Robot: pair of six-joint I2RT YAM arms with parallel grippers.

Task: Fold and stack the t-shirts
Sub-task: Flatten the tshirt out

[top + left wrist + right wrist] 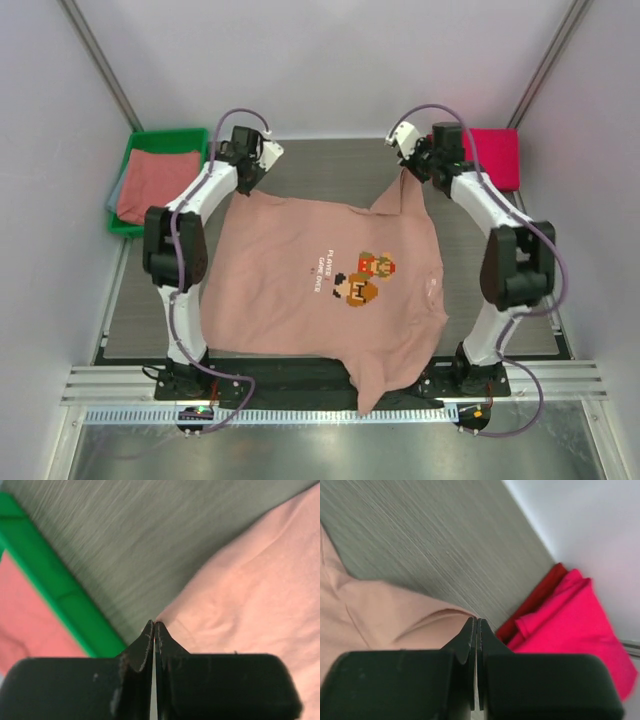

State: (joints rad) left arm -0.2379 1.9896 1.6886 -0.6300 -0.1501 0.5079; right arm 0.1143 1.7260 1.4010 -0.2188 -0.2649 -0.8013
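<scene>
Seen from my remote station, the salmon-pink t-shirt lies spread print-up across the middle of the grey table. Its pixel-art character faces the overhead camera, and one part drapes over the near edge between the two arm bases.

The left gripper sits at the shirt's far left corner. In the left wrist view its fingers are pressed together, the cloth runs to a point at their tips, and a sliver of pink shows between them.

The right gripper is at the far right corner, where the fabric rises off the table in a peak. The right wrist view shows its fingers squeezed together, with the pink cloth climbing up to their tips.

A folded bright magenta t-shirt rests at the far right corner of the table, apart from the pink one. A darker red layer shows under its edge in the right wrist view.

At far left a green plastic bin holds another folded salmon t-shirt. The bin's rim lies near the left gripper, with a strip of bare table between it and the spread shirt.
</scene>
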